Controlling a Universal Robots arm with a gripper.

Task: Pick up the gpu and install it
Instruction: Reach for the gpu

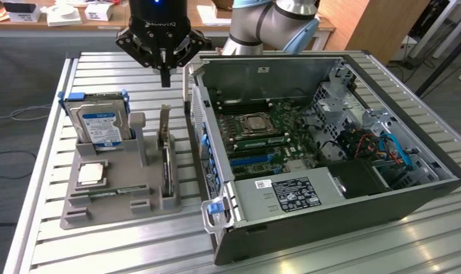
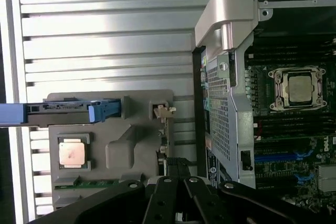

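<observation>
I see my hand (image 1: 165,80) closed on nothing, hanging above the grey tray (image 1: 108,214) on the table (image 1: 100,251). The gpu (image 1: 167,165) stands on edge in the tray slot nearest the open computer case (image 1: 329,211). A hard drive (image 1: 100,125), processor (image 1: 91,174) and memory stick (image 1: 112,194) sit in the other slots.

Arm (image 1: 272,23): grey links, blue joint cap, enters from the far side and bends toward the exterior view's left.
Pincer (image 1: 165,81): black, pointing straight down, hanging in the air.
The 2 fingers (image 1: 165,71) are pressed together along their length, with nothing between them.
Wrist view: black linkages (image 2: 131,195) splay to both sides and meet at centre.
</observation>
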